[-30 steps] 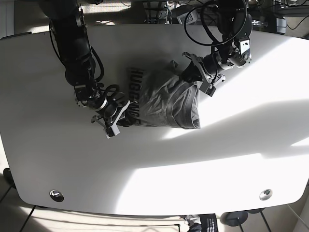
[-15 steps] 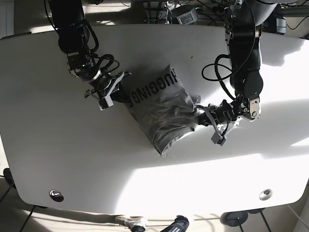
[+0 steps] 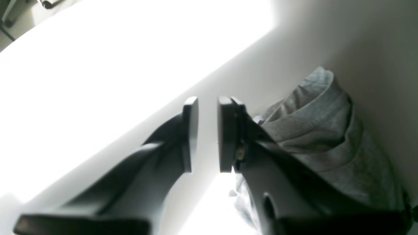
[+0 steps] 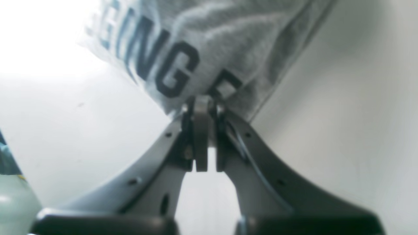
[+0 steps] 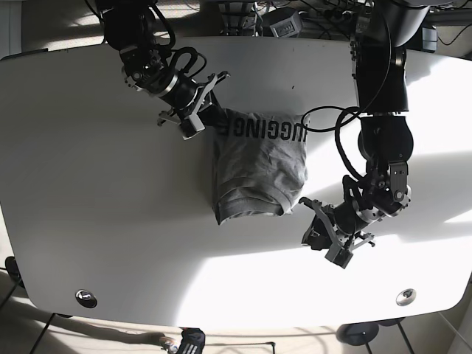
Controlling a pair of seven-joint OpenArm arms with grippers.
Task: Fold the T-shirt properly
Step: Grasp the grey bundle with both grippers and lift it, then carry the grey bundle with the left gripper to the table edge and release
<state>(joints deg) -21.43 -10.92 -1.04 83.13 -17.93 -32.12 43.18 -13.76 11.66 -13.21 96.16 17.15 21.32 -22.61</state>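
The grey T-shirt (image 5: 258, 166) lies folded in a compact block at the table's middle, with dark lettering along its far edge. My right gripper (image 5: 210, 122) is at the shirt's far left corner and is shut on the lettered edge (image 4: 183, 65); in the right wrist view the gripper (image 4: 204, 101) pinches cloth between its fingers. My left gripper (image 5: 310, 223) is off the shirt, near its front right corner, well above the table. In the left wrist view it (image 3: 208, 107) is empty with a narrow gap between the pads, and the rolled shirt edge (image 3: 313, 120) lies to its right.
The white table (image 5: 110, 236) has bright sunlight across its front and right. Round fittings sit near the front edge at left (image 5: 86, 298) and right (image 5: 405, 296). Cables and equipment crowd the back edge (image 5: 284, 22). A pale green object (image 4: 13, 199) shows at the right wrist view's lower left.
My right gripper has carried the lettered edge toward the back, turning the shirt so the lettering runs along the far side. My left gripper has let go and drawn away toward the front.
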